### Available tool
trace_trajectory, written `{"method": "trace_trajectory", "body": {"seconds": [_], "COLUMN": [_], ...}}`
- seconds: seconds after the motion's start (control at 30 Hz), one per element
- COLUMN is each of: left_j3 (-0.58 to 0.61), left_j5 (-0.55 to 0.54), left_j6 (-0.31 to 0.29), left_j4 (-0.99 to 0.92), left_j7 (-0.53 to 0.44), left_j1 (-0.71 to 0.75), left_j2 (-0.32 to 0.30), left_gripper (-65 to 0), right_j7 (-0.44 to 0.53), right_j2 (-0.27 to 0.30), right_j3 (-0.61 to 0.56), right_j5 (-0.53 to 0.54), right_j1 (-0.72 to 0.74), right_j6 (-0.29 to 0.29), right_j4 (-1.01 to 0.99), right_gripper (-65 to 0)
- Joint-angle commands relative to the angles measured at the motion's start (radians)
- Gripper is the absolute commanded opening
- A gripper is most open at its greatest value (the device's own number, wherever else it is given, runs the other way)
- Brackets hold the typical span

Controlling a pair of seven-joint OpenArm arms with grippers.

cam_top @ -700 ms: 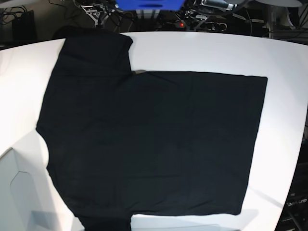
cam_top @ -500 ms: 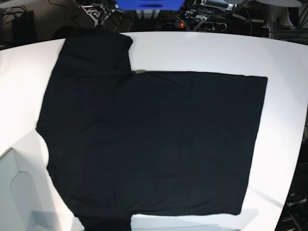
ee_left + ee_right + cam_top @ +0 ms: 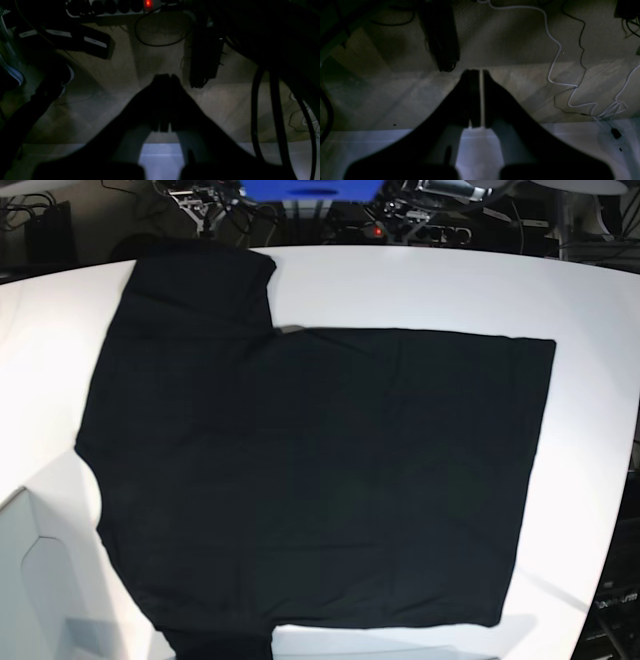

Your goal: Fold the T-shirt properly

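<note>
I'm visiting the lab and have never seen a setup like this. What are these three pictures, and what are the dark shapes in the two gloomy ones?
This is a robot with two arms, each ending in a gripper with a small camera mounted just behind it. The bright picture comes from a fixed camera looking down on a white table. Spread flat on it is the T-shirt, plain black, one sleeve reaching toward the far edge; it is not folded yet, and no arm is over it.

The two dim pictures are the wrist cameras. The dark forked shape in each is that arm's own gripper: the left gripper and the right gripper. The left is shut and holds nothing; the right is open just a crack. They seem to hang beside or below the table, pointing at the floor, where cables and a power strip with a red light lie.
</note>
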Motion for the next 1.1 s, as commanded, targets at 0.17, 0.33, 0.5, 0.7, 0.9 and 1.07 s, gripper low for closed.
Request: {"method": "trace_trajectory", "body": {"seconds": [0.17,0.33,0.5,0.7,0.9,1.07], "left_j3": [0.0,0.0,0.0,-0.002,-0.002,-0.002], "left_j5": [0.003,0.003,0.003,0.003,0.001,0.001], "left_j6": [0.017,0.018,0.018,0.014,0.014,0.014], "left_j4": [0.004,0.004,0.004,0.052,0.383,0.596], "left_j7": [-0.003,-0.003,-0.003,-0.003,0.007,0.007], "left_j1": [0.015,0.015,0.015,0.062,0.28,0.435], "left_j2": [-0.001,-0.001,-0.001,-0.025,-0.09,-0.145], "left_gripper": [-65.0,-65.0,-65.0,-65.0,-65.0,-65.0], "right_j7": [0.001,-0.007,-0.008,0.0,-0.013,-0.099], "right_j2": [0.0,0.0,0.0,0.002,0.006,0.006], "right_j3": [0.001,0.001,0.001,0.001,0.001,0.001], "right_j5": [-0.001,-0.001,-0.001,-0.001,-0.001,-0.001], "right_j1": [-0.007,-0.026,-0.072,-0.113,-0.317,-0.513], "right_j6": [0.013,0.013,0.013,0.013,0.013,0.013], "right_j4": [0.001,0.052,0.125,0.136,0.445,0.79], "right_gripper": [-65.0,-65.0,-65.0,-65.0,-65.0,-65.0]}}
